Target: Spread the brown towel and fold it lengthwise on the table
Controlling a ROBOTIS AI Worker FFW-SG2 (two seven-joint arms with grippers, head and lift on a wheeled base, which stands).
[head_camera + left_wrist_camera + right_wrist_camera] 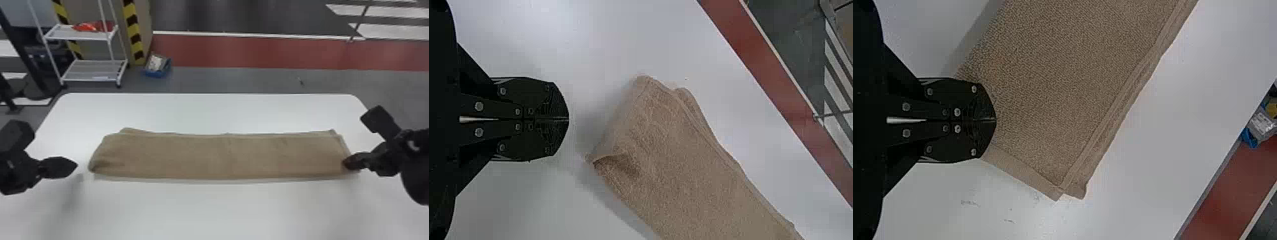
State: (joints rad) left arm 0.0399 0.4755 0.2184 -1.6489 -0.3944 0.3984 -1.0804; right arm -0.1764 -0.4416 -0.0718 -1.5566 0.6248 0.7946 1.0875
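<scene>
Nearest the camera, off to the right, is the right gripper [346, 163], its fingers pressed together over the near right corner of the brown towel [220, 156]; whether any cloth is caught between them I cannot tell. The left gripper [77, 165] is pressed together too, and empty; its tips point at the towel's left end across a small gap of white table [207, 111].

The towel already lies as a long, narrow strip, its long axis running left to right, roughly parallel to the table's far edge; so it stretches leftward from the right gripper and begins just to the right of the left one; the near left corner [594, 159] is plainly the left arm's to reach. That end looks rounded and a little skewed, while the right end is squarer; the layers along the far side don't quite meet.

The lengthwise fold looks all but finished, I'd judge; any tidying belongs at the left end, and a sideways drag by the right gripper could pull its corner askew.
</scene>
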